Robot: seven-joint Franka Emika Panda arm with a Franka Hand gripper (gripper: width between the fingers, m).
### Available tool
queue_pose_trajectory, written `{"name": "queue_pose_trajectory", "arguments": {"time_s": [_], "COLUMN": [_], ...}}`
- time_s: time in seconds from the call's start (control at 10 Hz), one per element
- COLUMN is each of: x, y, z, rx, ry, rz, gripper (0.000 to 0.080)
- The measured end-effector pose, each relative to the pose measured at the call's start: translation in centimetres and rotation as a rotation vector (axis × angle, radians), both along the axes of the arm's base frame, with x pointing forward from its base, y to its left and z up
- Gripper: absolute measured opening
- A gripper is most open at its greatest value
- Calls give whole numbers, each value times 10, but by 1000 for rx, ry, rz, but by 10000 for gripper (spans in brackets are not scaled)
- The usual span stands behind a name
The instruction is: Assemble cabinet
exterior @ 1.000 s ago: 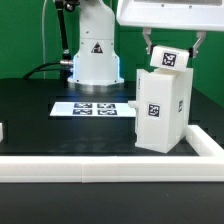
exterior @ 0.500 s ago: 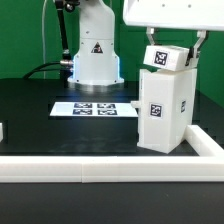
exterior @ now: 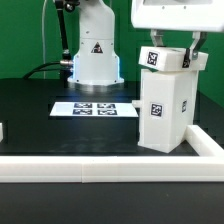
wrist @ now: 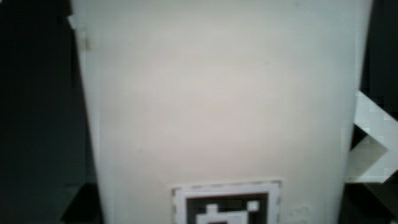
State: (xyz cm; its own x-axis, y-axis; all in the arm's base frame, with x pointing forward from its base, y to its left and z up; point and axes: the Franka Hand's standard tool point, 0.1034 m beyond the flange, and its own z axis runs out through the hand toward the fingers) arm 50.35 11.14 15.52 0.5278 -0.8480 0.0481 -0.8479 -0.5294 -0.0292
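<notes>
The cabinet body (exterior: 163, 112), a tall glossy white box with a square tag on its front, stands upright at the exterior view's right. A small white cabinet panel (exterior: 162, 60) with its own tag lies nearly level along the body's top edge and seems to touch it. My gripper (exterior: 171, 54) comes down from above, with one finger on each side of this panel, shut on it. In the wrist view the panel (wrist: 205, 100) fills most of the picture, its tag (wrist: 228, 206) near the edge. My fingertips show at the bottom corners there.
The marker board (exterior: 95, 107) lies flat on the black table at the middle. The arm's white base (exterior: 93, 55) stands behind it. A long low white border rail (exterior: 100, 168) runs along the front and turns back at the exterior view's right (exterior: 205, 143).
My gripper has carried the panel only slightly sideways. The panel has swivelled, staying nearly level, on top of the cabinet body.
</notes>
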Motion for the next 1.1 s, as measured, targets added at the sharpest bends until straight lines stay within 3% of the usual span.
{"name": "queue_pose_trajectory", "arguments": {"time_s": [0.4, 0.5, 0.6, 0.7, 0.8, 1.1], "x": [1, 1, 1, 2, 2, 3], "y": [1, 1, 1, 2, 3, 6], "z": [0, 0, 0, 6, 14, 29], "rx": [23, 24, 26, 43, 64, 113], "ry": [-5, -5, -5, -10, -17, -33], "rz": [-219, -225, -217, -220, -224, -246], "gripper": [556, 635, 635, 744, 788, 796]}}
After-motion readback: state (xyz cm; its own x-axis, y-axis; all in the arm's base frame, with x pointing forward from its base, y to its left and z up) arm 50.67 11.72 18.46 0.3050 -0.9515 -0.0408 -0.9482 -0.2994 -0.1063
